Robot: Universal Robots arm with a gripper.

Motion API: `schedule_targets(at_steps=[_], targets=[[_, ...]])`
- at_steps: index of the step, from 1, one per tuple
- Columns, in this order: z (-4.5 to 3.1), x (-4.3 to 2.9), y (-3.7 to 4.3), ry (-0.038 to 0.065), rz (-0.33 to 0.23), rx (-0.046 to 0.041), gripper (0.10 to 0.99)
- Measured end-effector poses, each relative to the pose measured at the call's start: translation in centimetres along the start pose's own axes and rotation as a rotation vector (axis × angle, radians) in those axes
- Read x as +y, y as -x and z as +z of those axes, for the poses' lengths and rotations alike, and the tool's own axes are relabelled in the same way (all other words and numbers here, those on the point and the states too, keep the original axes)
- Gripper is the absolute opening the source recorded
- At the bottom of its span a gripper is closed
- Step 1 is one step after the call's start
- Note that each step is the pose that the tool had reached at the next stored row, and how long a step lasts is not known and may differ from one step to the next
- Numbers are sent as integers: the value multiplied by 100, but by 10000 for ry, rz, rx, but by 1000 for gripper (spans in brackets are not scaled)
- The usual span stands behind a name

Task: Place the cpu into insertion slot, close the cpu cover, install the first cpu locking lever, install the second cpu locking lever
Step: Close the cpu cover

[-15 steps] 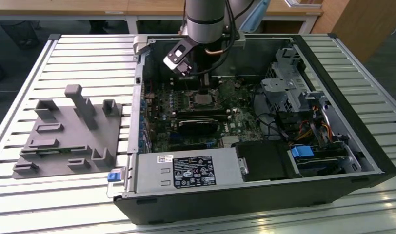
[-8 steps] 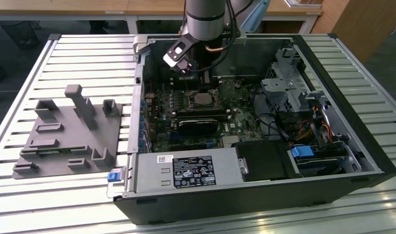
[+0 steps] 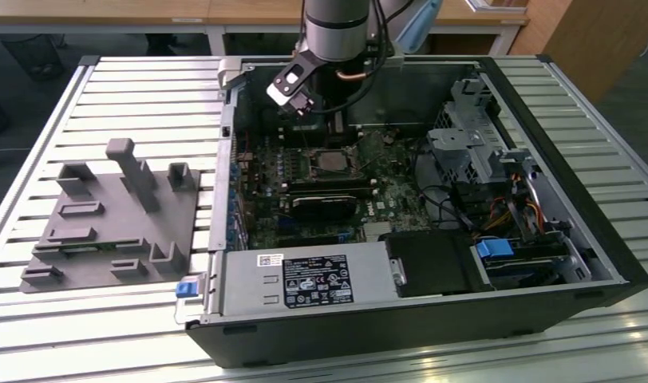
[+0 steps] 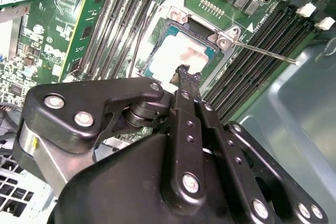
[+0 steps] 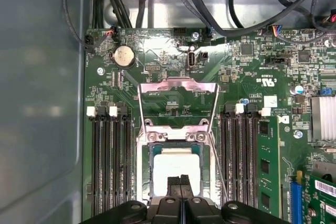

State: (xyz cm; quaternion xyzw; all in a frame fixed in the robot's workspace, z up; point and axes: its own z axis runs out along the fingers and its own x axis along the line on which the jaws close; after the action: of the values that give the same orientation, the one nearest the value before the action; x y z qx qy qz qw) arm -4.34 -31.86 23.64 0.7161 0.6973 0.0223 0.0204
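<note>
The cpu [image 5: 176,166], a square chip with a pale metal top, lies flat inside the insertion slot [image 5: 143,177] on the green motherboard. The cpu cover [image 5: 178,84], a thin silvery frame with a square window, stands swung open beyond the slot. My gripper [image 5: 180,183] is shut with nothing between its fingers, its tips over the chip's near edge; whether they touch it I cannot tell. In the second wrist view the gripper [image 4: 184,72] hangs just over the cpu [image 4: 181,51], and a thin locking lever [image 4: 262,52] juts out sideways from the slot's corner.
The computer case [image 3: 579,239] lies open on a slatted table, with the arm [image 3: 335,32] reaching in over the slot [image 3: 329,162]. Black memory slots [image 5: 107,161] flank the socket. A grey fixture block [image 3: 116,215] sits at the exterior view's left. Cables run near the drive bays [image 3: 505,215].
</note>
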Motion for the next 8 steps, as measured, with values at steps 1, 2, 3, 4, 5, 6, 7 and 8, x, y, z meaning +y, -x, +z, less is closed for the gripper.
schedule_targets(at_steps=[1,2,3,4,5,6,7,8], targets=[[-16,1,0,-1,0,0,106],[-32,2,0,0,0,1,106],[-50,3,0,-1,0,-1,106],[-63,4,0,-2,0,-2,106],[-67,4,0,-1,0,0,106],[-66,4,0,0,-1,2,106],[-66,3,0,0,-1,1,106],[-67,2,0,0,-2,1,106]])
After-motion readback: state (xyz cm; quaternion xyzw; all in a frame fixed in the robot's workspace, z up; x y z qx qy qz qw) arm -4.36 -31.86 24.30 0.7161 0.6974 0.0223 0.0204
